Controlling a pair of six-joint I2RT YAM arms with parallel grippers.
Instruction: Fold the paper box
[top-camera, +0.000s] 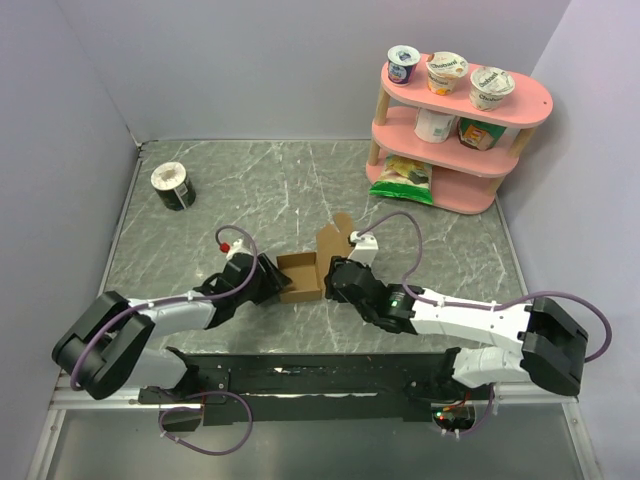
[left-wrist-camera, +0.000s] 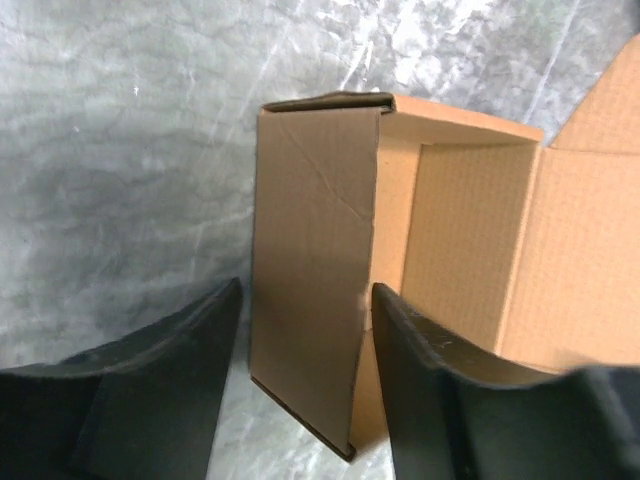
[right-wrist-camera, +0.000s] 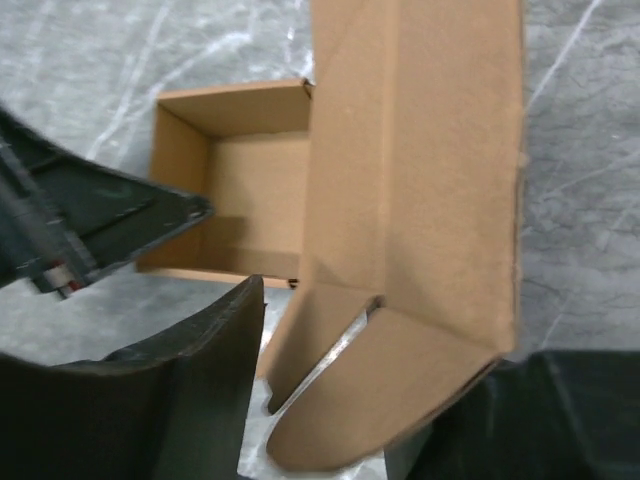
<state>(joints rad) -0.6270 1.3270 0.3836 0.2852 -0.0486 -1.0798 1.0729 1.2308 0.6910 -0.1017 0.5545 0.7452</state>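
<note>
The paper box (top-camera: 300, 277) is plain brown cardboard, an open tray at mid table with its lid flap (top-camera: 335, 238) standing up at the right rear. My left gripper (top-camera: 268, 280) is open and straddles the box's left wall (left-wrist-camera: 310, 290), one finger outside and one inside. My right gripper (top-camera: 335, 278) is open at the box's right side. In the right wrist view the lid with its rounded tuck flap (right-wrist-camera: 400, 400) lies between its fingers (right-wrist-camera: 200, 380), and the tray (right-wrist-camera: 250, 190) sits beyond. The right finger is mostly hidden behind the flap.
A round black-and-white tub (top-camera: 172, 185) stands at the far left. A pink three-tier shelf (top-camera: 520, 100) with yogurt cups and a snack bag (top-camera: 403, 175) stands at the far right. Grey walls close in the marble table (top-camera: 250, 190) at the back and sides.
</note>
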